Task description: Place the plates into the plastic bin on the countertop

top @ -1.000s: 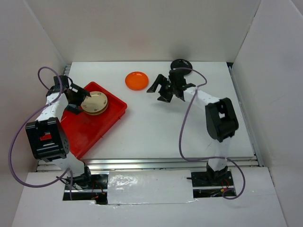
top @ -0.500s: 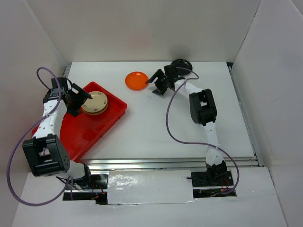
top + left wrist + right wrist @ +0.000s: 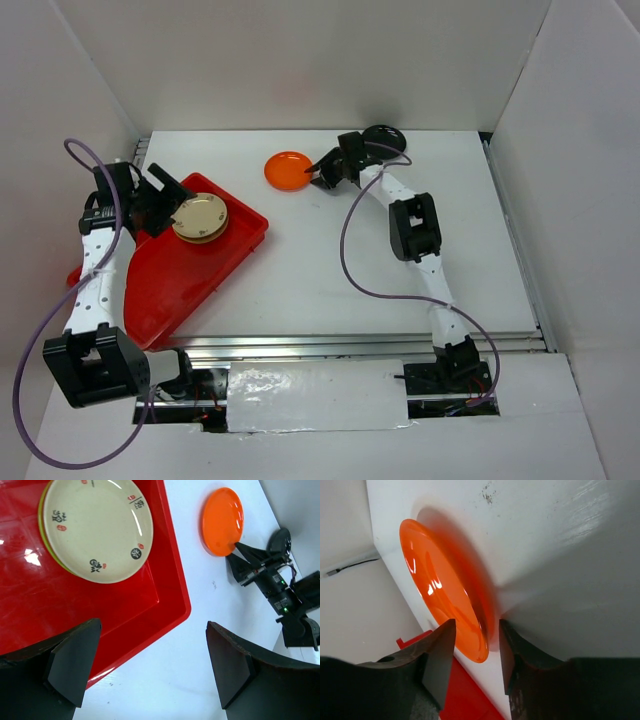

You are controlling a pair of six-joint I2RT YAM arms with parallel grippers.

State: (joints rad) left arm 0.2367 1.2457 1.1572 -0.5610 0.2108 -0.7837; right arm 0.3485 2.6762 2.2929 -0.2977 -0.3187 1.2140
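An orange plate [image 3: 288,170] [image 3: 222,521] lies on the white countertop [image 3: 330,270] at the back. My right gripper [image 3: 318,172] [image 3: 476,625] is low at its right edge. The jaws straddle the orange rim [image 3: 440,587] with a small gap on each side. In the red plastic bin [image 3: 190,275] [image 3: 30,610] a cream plate with small motifs [image 3: 199,217] [image 3: 95,530] rests on a lime green plate [image 3: 44,535]. My left gripper [image 3: 168,205] [image 3: 154,623] hovers wide open and empty over the bin beside the plates. A black plate [image 3: 385,137] sits behind the right arm.
White walls enclose the countertop on three sides. A metal rail [image 3: 350,345] runs along the near edge. The right arm's purple cable [image 3: 348,250] loops over the middle of the surface.
My right gripper has moved left to the orange plate and its jaws have narrowed around the rim. The left gripper has risen beside the plates in the bin.
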